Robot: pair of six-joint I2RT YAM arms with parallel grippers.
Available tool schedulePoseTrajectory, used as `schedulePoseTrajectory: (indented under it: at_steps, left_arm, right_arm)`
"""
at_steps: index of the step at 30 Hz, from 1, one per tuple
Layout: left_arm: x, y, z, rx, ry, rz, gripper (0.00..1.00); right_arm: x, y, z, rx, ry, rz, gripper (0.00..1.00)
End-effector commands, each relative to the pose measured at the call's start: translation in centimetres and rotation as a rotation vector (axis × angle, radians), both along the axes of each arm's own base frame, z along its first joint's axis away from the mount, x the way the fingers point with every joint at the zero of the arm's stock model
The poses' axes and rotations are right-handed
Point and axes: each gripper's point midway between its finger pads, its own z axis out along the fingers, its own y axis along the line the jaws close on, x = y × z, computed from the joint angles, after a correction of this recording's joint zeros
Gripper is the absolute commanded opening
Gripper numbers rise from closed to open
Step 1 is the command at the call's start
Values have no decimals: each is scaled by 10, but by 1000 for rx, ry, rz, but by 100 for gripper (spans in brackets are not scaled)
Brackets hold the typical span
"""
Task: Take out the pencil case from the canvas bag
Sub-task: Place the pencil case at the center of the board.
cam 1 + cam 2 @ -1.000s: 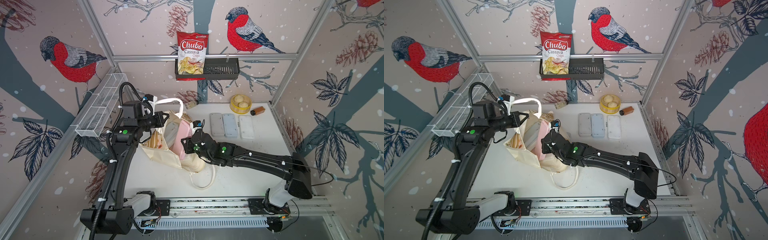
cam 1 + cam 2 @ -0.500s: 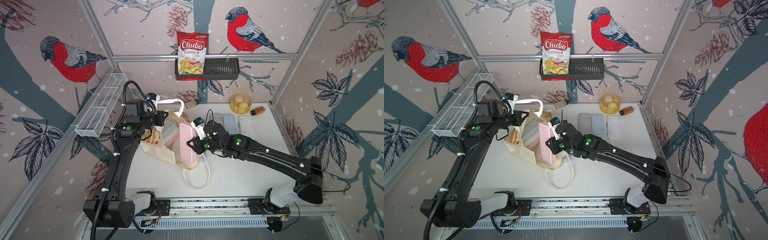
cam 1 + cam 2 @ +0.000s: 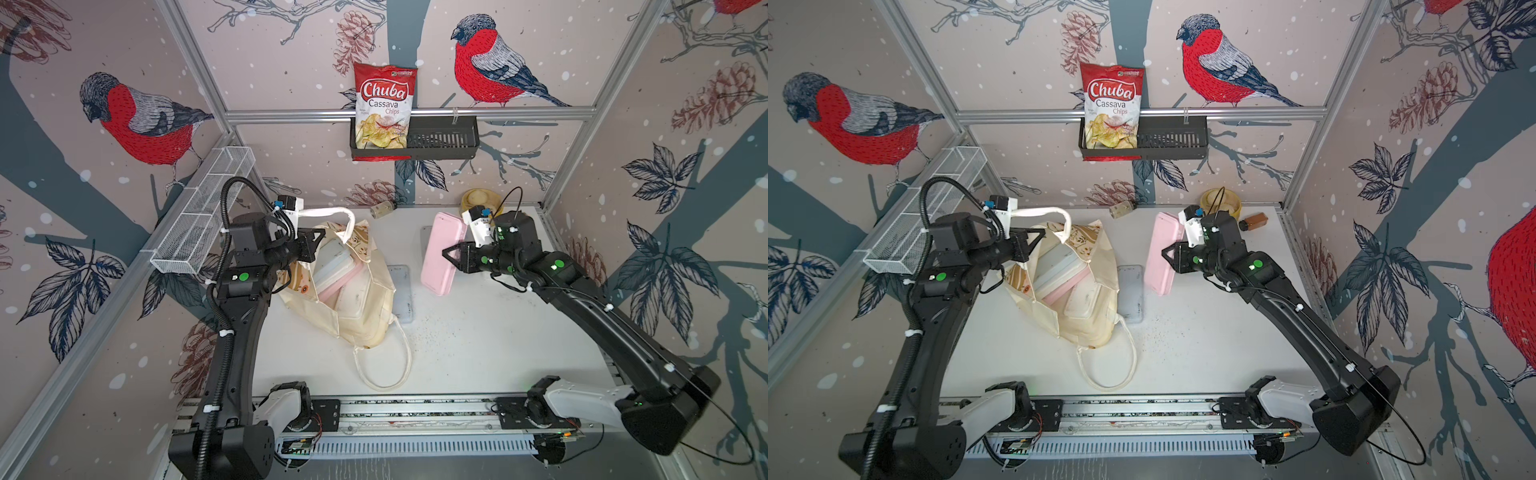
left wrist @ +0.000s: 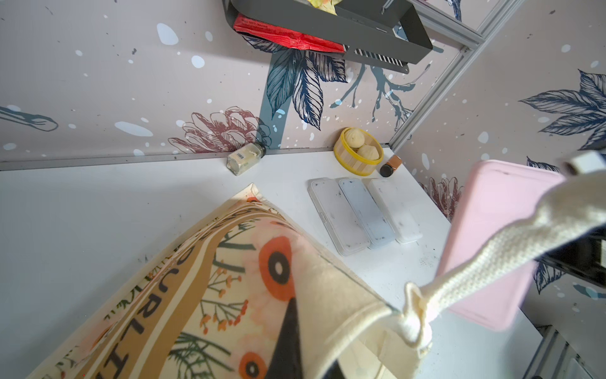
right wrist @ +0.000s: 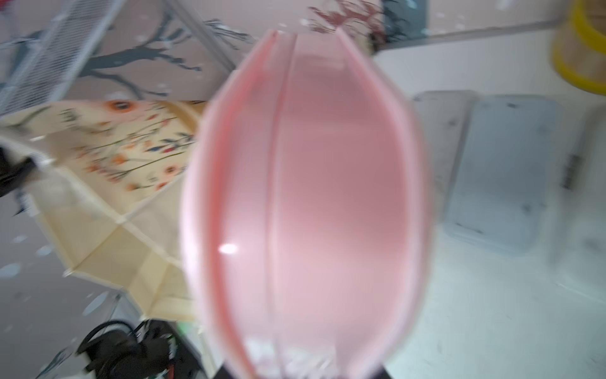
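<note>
Bird-papered booth, white table (image 3: 478, 340): left tool (image 3: 316, 245) pinches shut on the rim of the cream floral canvas bag (image 3: 374, 316). Right tool (image 3: 451, 257) clamps the pink rigid pencil case (image 3: 438, 232) aloft at the bag's 3 o'clock. Removal looks done; next, probably lower and release.

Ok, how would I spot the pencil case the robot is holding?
Find the cream canvas bag on the white table. Beside it, the right pincer holds a pencil case in the air. It's pink; the four cases lying nearby are grey, blue or white.
</note>
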Motion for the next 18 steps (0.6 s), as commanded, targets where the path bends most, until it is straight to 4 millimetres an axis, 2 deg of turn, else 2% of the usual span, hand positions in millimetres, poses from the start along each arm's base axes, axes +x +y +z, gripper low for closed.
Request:
schedulePoseTrajectory:
  at_steps: [1, 3, 6, 12, 18]
  left_arm:
    - [6, -7, 27, -40, -124, -69, 0]
    - [7, -3, 24, -42, -117, -55, 0]
    - [6, 4, 26, -43, -127, -29, 0]
    - [-1, 4, 31, -54, -152, -35, 0]
    - [-3, 2, 32, -67, -160, -38, 0]
  right_arm:
    - [-7, -34, -62, -103, 228, -52, 20]
    - [-7, -34, -85, -105, 298, -35, 19]
    - [-6, -21, -106, -100, 352, 18, 18]
    - [-12, 12, -128, -125, 407, 142, 18]
    - [-17, 28, -148, -187, 454, 205, 19]
